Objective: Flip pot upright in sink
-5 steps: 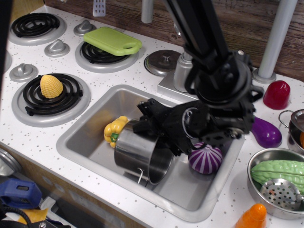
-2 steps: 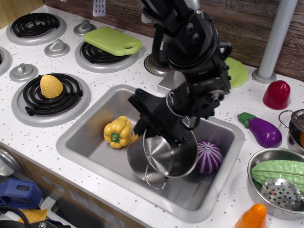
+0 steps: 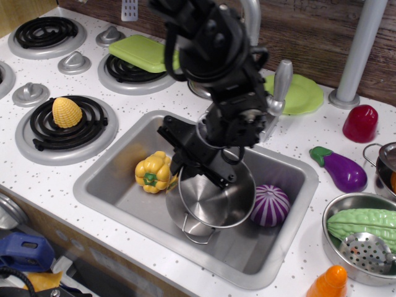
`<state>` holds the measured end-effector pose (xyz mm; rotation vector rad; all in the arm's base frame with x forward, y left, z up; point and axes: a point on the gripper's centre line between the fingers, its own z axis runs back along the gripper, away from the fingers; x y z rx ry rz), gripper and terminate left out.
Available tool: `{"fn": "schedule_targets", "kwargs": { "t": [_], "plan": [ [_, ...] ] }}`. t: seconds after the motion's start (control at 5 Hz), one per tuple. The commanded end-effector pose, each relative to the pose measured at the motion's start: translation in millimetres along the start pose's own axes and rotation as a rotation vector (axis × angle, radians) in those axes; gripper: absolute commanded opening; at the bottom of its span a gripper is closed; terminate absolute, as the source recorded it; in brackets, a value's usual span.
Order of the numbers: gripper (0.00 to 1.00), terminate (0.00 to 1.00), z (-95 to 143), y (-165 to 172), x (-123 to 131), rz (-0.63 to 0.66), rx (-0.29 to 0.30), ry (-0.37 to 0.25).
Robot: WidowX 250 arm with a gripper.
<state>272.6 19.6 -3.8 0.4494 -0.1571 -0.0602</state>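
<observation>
The pot [image 3: 213, 201] is now seen nearly upright in the sink [image 3: 117, 167], mouth tilted less than before, between a yellow pepper [image 3: 153, 172] and a purple onion [image 3: 270, 205]. Its rear rim is clamped by the gripper [image 3: 201, 159], which has shifted left.

there were two pots [image 3: 213, 201], one sink [image 3: 111, 179], four coil burners [image 3: 65, 127], three stove knobs [image 3: 30, 93], one yellow pepper [image 3: 152, 172], one corn cob [image 3: 66, 112], one purple onion [image 3: 270, 205], one eggplant [image 3: 343, 170], one strainer [image 3: 366, 252] and two green boards or plates [image 3: 139, 52].
</observation>
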Motion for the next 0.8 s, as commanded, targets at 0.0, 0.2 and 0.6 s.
{"fn": "schedule_targets", "kwargs": {
  "t": [0.0, 0.2, 0.6],
  "plan": [
    [1.0, 0.0, 8.2, 8.3, 9.4, 0.028, -0.01, -0.07],
    [1.0, 0.0, 8.2, 8.3, 9.4, 0.028, -0.01, -0.07],
    [1.0, 1.0, 8.2, 8.3, 9.4, 0.028, -0.01, -0.07]
  ]
}}
